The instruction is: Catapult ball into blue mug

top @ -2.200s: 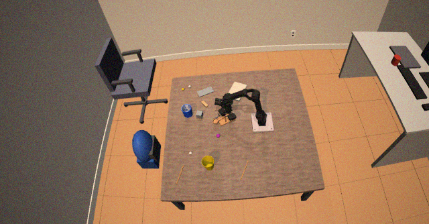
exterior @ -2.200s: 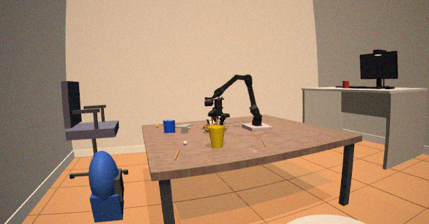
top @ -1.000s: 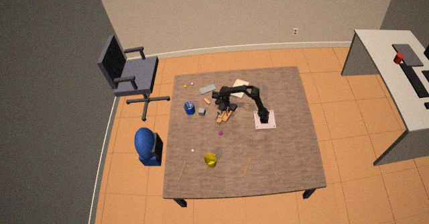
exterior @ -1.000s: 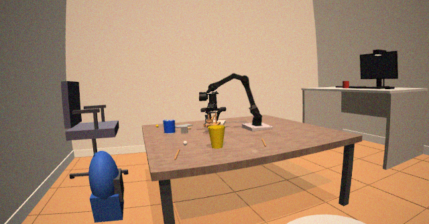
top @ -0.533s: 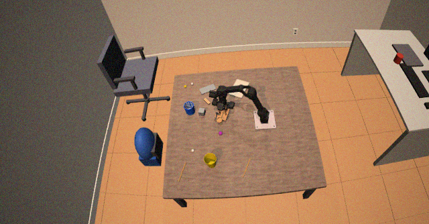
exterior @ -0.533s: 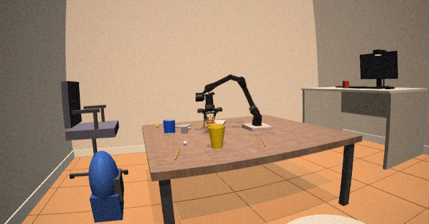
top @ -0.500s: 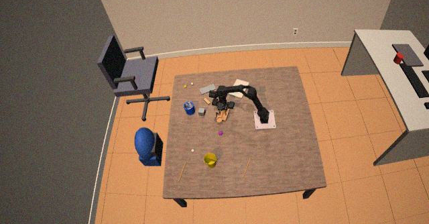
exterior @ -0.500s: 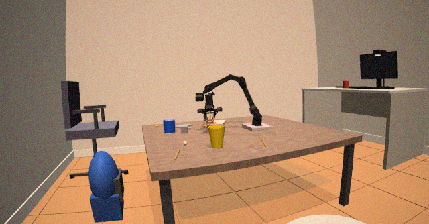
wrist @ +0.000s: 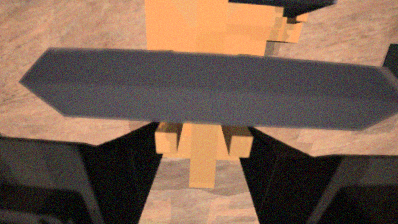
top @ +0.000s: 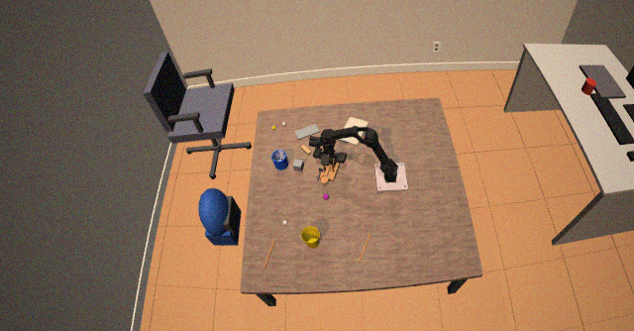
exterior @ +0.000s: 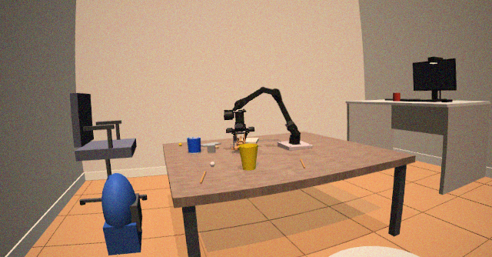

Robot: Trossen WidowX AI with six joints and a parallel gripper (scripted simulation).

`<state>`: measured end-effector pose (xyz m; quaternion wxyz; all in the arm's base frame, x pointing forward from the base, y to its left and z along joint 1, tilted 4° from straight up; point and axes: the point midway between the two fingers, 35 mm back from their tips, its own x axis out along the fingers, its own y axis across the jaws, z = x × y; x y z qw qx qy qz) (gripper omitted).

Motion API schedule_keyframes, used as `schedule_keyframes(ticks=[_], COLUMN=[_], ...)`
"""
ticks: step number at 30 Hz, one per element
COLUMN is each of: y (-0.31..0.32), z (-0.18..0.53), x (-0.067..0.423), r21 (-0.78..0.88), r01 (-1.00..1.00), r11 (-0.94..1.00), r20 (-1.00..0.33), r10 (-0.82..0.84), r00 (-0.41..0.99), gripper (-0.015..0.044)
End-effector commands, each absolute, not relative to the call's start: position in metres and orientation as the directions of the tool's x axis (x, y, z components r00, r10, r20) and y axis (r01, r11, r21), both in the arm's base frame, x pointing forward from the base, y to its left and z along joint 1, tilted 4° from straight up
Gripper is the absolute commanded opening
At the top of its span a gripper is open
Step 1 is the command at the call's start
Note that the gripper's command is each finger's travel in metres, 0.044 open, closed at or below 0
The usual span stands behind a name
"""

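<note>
One arm is mounted on a pale base plate (top: 391, 178) on the brown table (top: 396, 242), and it is reached over towards the wooden catapult (top: 329, 171), which lies near the table's middle. The gripper (top: 326, 159) is seen pointed down directly over the catapult, and its fingers are clamped on part of the wooden frame; which member is pinched cannot be told from the top or exterior views. In the wrist view an orange wooden piece (wrist: 202, 152) is shown between the two dark fingers, with a broad grey bar (wrist: 205, 90) lying across it. A purple ball (top: 326, 196) is found on the table just in front of the catapult, apart from it and not loaded. The blue mug (top: 279, 159) is stood upright to the left of the catapult in the top view, with a small grey block (top: 297, 165) between the two. A yellow cup (top: 310, 236) is placed nearer the front edge, well apart from the catapult. Two white balls (top: 284, 222) and a yellow ball (top: 273, 128) are noted on the table, one white ball beside the yellow one at the back and one by the yellow cup. Two thin wooden sticks (top: 268, 253) are laid near the front edge.
</note>
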<state>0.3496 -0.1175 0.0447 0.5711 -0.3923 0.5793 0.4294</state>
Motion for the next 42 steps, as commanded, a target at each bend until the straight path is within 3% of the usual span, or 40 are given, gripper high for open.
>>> schedule_keyframes(ticks=[1, 15, 28, 32, 37, 42], y=[-0.118, -0.117, -0.117, -0.119, -0.120, -0.120], z=[0.043, 0.030, 0.030, 0.065, 0.127, 0.119], x=[0.351, 0.349, 0.349, 0.354, 0.352, 0.354], r21=[0.037, 0.049, 0.049, 0.050, 0.053, 0.045], r01=[-0.947, -0.945, -0.945, -0.945, -0.945, -0.944], r11=[0.319, 0.323, 0.323, 0.323, 0.323, 0.326], r20=[-0.999, -0.999, -0.999, -0.999, -0.998, -0.999], r10=[0.030, 0.036, 0.036, 0.036, 0.037, 0.035], r00=[-0.029, -0.039, -0.039, -0.040, -0.043, -0.036], gripper=[0.0000, 0.0000, 0.0341, 0.0440, 0.0440, 0.0440])
